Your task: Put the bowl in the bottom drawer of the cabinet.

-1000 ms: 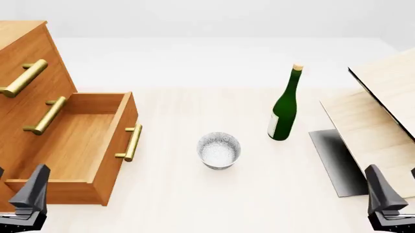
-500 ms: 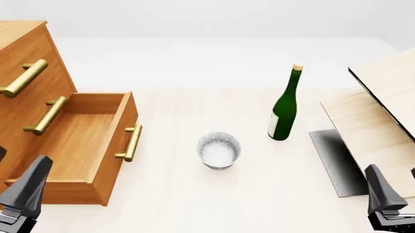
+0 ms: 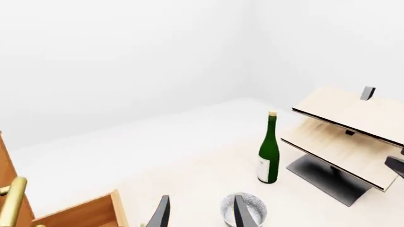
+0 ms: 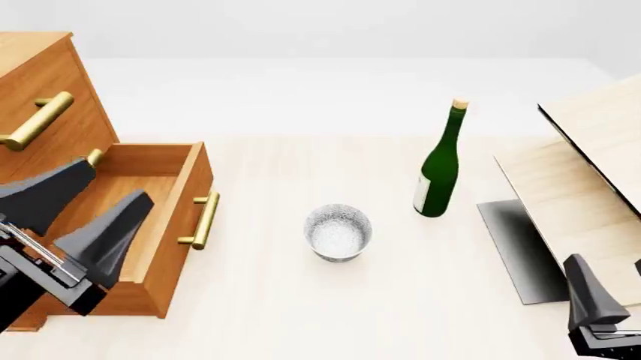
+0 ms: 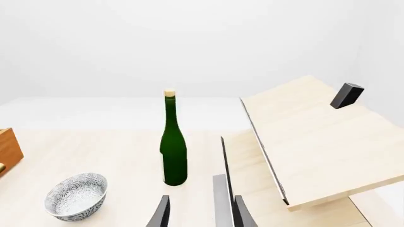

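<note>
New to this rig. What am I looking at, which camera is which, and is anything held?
These are simulator renders of two robot arms at a table. The front view looks forward from behind the arms; the other two come from cameras just behind each gripper. The left gripper is open above the pulled-out bottom drawer of the cabinet. The right gripper sits low at the near right, open. On the table stand a speckled bowl and a green bottle, apart, with a pale wooden rack to the right. Nothing is held.
</note>
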Controlling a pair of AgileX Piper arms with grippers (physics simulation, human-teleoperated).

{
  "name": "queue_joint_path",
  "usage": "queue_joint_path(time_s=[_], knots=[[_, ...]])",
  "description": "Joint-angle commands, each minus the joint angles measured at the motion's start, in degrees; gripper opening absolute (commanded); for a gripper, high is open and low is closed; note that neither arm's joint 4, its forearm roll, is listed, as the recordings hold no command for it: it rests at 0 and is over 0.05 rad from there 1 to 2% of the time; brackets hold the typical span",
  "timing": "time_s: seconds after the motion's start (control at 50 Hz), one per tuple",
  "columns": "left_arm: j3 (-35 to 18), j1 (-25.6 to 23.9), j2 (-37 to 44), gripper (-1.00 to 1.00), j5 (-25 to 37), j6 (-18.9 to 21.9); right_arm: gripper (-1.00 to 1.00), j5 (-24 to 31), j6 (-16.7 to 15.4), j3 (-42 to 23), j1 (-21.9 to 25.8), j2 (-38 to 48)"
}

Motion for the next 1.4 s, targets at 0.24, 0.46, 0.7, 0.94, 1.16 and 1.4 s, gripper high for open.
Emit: queue_joint_path(time_s=[0.24,0.46,0.7,0.94,1.16,1.4], knots=[[-15.4,-6.4,18.7,1.0,3.0,5.4,1.0,0.0,0.0,0.0,0.0,0.0],[-22.1,-6.0,23.8,1.0,8.3,2.8,1.0,0.0,0.0,0.0,0.0,0.0],[-27.1,-8.5,30.3,1.0,11.6,2.2,1.0,0.0,0.0,0.0,0.0,0.0],[-32.4,-9.9,35.6,1.0,16.1,1.9,1.0,0.0,0.0,0.0,0.0,0.0],[-37.5,-10.5,41.3,1.0,21.1,3.3,1.0,0.0,0.0,0.0,0.0,0.0],[-42.8,-11.9,45.6,1.0,27.2,0.4,1.0,0.0,0.0,0.0,0.0,0.0]])
